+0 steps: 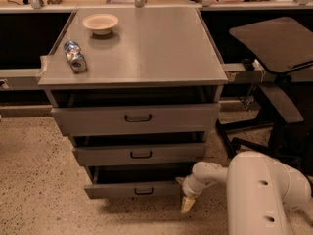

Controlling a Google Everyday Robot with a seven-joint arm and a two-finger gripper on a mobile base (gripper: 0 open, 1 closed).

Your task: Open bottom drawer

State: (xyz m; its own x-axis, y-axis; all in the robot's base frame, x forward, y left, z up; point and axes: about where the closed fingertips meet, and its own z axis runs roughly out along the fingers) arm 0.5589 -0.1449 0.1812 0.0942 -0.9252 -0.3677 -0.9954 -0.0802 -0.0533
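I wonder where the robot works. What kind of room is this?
Probably a lab or workshop: a grey metal drawer cabinet, cluttered workbenches behind, a speckled hard floor. The gripper sits at the right end of the bottom drawer.

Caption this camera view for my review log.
Gripper at the right end of the bottom drawer front, just above the floor.

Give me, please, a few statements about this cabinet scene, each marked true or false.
1. The can lies on its side on the cabinet top. True.
2. The bowl sits inside a drawer. False: it is on the cabinet top.
3. The gripper is at the right end of the bottom drawer. True.
4. The gripper holds the can. False: the can is on the cabinet top and the gripper is low, near the floor.
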